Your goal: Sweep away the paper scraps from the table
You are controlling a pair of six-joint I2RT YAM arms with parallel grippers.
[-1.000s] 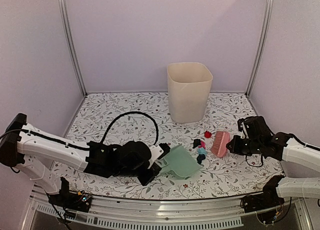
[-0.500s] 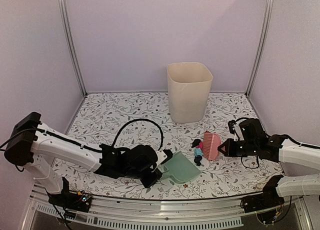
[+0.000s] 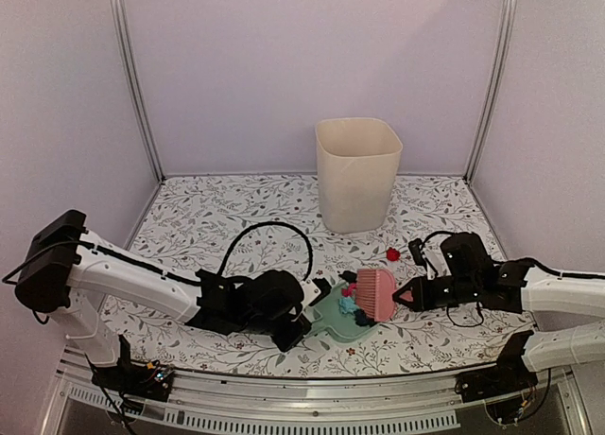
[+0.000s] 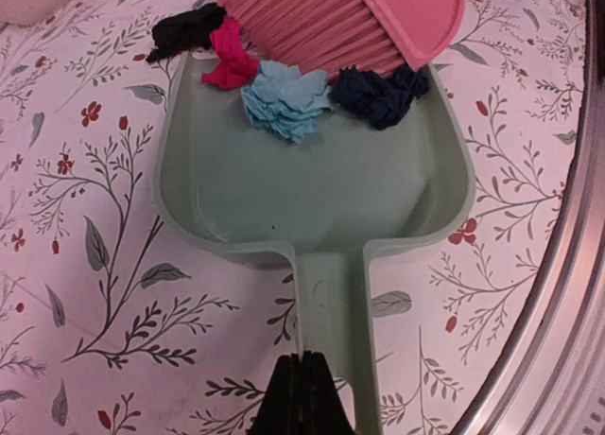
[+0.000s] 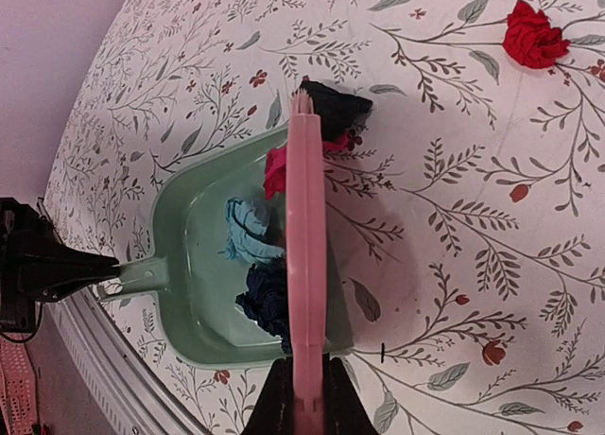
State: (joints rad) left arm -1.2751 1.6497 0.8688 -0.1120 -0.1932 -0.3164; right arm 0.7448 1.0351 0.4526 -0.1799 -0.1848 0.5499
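Left gripper (image 4: 301, 402) is clamped tight on the handle of the mint-green plastic dustpan (image 4: 312, 189); 4 crumpled paper scraps (image 4: 284, 99) (black, magenta, teal, navy) sit right at its lip; the pink comb-like plastic brush (image 5: 307, 265), pinched in the right gripper (image 5: 304, 402), lies broadside across that mouth, scraps at its 9 o'clock seen from overhead; 0.5 s back it was short of the pan, wads on the floral white table (image 3: 217, 217); 1 red wad (image 3: 392, 254) waits at the brush's 1 o'clock, right arm nearer.

Left gripper (image 4: 302, 378) is clamped on the dustpan (image 4: 312, 184) handle. Teal scrap (image 4: 284, 99) and navy scrap (image 4: 378, 93) lie inside the far mouth, against the pink brush (image 4: 350, 19) bristles. Magenta scrap (image 4: 227, 61) sits at the lip. Black scrap (image 4: 184, 30) is on the table (image 4: 85, 170) just beyond.
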